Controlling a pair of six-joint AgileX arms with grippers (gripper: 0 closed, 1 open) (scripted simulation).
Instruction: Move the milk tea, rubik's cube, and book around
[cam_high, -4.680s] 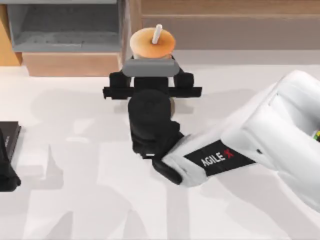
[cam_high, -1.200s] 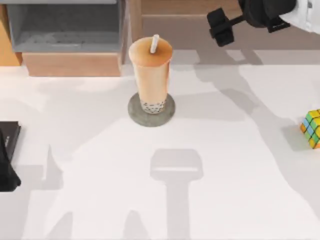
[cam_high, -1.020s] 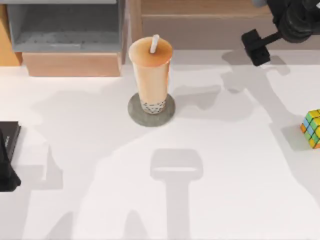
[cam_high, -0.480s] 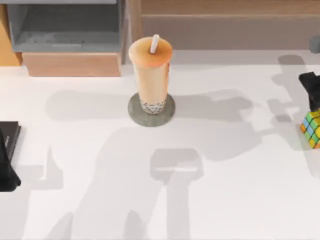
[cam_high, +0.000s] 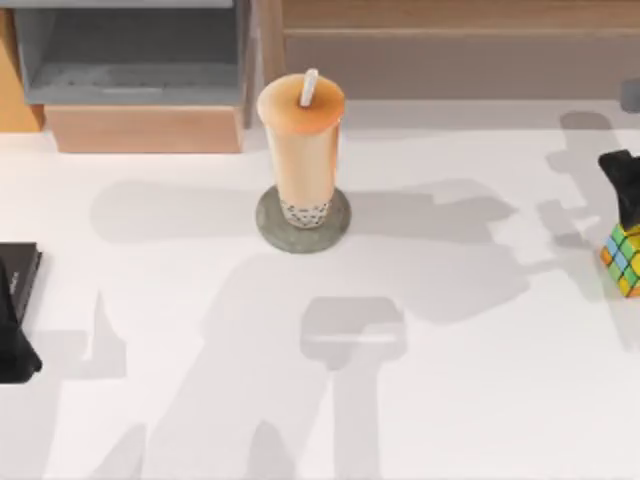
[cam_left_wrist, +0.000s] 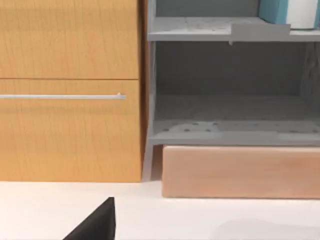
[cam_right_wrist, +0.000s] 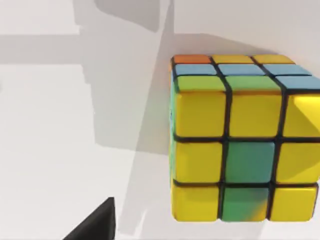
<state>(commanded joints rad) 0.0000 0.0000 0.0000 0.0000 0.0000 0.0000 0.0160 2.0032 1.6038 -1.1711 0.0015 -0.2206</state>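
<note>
One gripper at work — right gripper at the table's right edge, just above the cube; finger gap cannot be told. Milk tea upright on a grey coaster, mid-table. Book on the table at the far left edge. Left arm parked at far left — fingers unclear

milk tea: we see it upright on a round grey coaster, mid-table toward the back, orange lid, white straw, dark pearls at bottom | rubik's cube: we see it on the table at the far right edge, yellow and green squares on its near face | book: dark cover, on the table at the far left edge
</note>
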